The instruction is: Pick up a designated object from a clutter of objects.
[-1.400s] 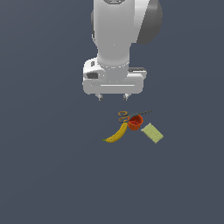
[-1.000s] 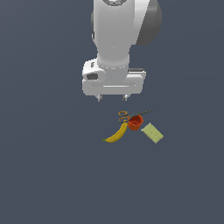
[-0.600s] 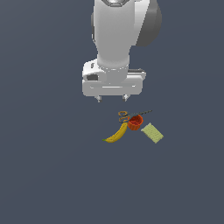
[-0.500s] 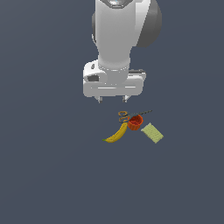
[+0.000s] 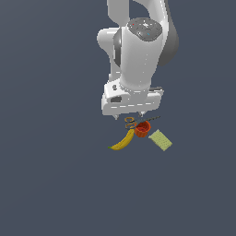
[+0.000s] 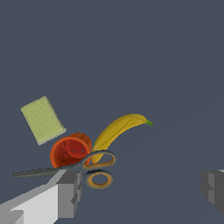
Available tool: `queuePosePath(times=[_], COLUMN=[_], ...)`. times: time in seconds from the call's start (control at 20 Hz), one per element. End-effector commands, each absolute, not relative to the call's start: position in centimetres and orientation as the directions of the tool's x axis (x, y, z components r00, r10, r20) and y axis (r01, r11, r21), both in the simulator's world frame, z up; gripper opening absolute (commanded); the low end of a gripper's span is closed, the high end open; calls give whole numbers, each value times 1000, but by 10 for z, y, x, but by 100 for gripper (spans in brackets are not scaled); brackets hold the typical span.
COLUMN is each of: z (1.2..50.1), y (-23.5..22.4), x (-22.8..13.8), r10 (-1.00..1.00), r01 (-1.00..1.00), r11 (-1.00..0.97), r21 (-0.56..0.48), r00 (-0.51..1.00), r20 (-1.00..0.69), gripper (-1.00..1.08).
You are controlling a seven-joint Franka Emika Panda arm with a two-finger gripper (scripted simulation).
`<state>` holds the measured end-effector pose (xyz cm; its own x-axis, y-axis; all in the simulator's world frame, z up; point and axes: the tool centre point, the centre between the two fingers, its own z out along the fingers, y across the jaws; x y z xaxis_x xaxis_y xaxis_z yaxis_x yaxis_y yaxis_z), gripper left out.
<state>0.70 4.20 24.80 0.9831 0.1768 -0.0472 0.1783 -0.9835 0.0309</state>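
the exterior view looks down from high above and well back, taking in the whole arm (image 5: 138, 60) over a plain dark floor (image 5: 55, 184), with the small clutter seen tiny under the gripper (image 5: 129, 115). the wrist view sits on the arm and looks out between the two spread fingers (image 6: 65, 192), low and close, so things fill far more of the picture. both views share the yellow-green pad (image 5: 160, 139) (image 6: 42, 119), red cup (image 5: 142, 129) (image 6: 70, 151), banana (image 5: 122, 141) (image 6: 118, 130) and scissors (image 5: 132, 122) (image 6: 83, 168).
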Motion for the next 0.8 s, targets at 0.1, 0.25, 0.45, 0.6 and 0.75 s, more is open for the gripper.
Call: queuePosePath(times=[0.1,0.25,0.45,0.6,0.75], z=[211,178,136,110,89], y=[79,112,156,184,206], x=[14,16,12,6,-2], r10=[273,353,456,516,561], r01=[274,354,457,516,561], r11=[-961,-934,-889,-856,-828], r21=[38,39,32,24,15], r00=[961,935,889,856,828], r20=[-42,-36,-27,-19,-12], gripper=[100,100,100,100,100])
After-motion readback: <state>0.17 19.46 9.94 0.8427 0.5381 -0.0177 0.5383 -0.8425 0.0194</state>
